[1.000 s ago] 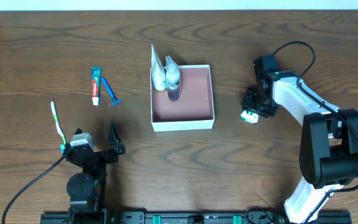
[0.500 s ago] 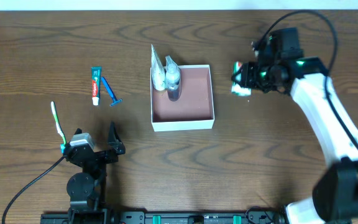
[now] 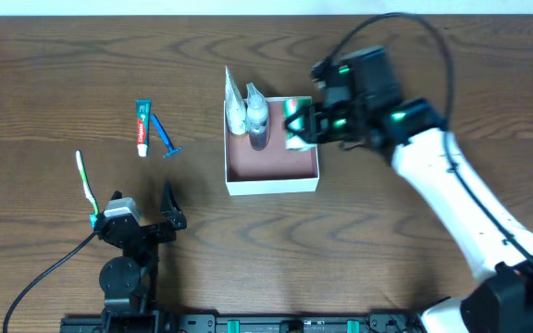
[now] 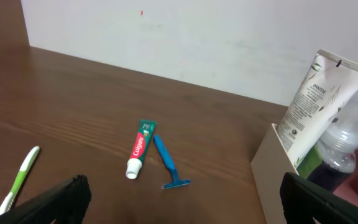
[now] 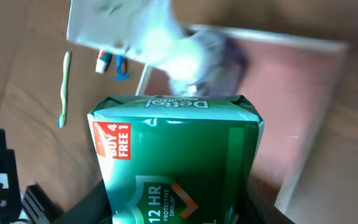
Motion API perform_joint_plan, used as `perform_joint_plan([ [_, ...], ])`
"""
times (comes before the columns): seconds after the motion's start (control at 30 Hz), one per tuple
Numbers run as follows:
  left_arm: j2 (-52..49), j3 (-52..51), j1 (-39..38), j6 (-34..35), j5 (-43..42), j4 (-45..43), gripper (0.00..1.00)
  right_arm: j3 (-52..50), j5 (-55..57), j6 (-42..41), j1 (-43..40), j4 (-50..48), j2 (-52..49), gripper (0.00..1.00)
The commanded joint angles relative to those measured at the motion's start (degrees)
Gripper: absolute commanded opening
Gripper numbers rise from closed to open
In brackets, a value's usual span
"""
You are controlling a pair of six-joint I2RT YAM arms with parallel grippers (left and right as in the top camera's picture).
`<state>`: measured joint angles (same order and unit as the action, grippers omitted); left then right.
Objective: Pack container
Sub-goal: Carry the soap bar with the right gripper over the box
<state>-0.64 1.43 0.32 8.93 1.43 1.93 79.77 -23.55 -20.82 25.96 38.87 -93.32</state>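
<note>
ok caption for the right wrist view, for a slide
Green Dettol soap pack held above the container, with a tube and bottle in its corner

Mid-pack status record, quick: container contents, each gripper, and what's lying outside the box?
container: open-topped; holds white tube and clear bottle in one corner
right gripper: shut on green soap pack, over container's right rim
left gripper: open, empty
outside container: toothpaste, blue razor, toothbrush, on the left arm's side
</note>
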Motion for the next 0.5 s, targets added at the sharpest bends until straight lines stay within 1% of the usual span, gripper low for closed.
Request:
perform_joint_plan([
  [0.0, 0.04, -1.20, 0.31, -0.76, 0.28, 2.14, 0.98, 0.37, 6.80, -5.66, 5.40, -1.01, -2.49, 0.31],
  [0.17, 0.04, -1.20, 0.31, -0.76, 0.26, 2.14, 0.98, 0.37, 13.88, -9.70, 11.21, -1.73, -5.14, 0.31],
  [0.47, 0.04, -1.20, 0.31, -0.76, 0.28, 2.14, 0.98, 0.37, 22.56, -11.74, 17.31, -5.14, -9.09, 0.30],
])
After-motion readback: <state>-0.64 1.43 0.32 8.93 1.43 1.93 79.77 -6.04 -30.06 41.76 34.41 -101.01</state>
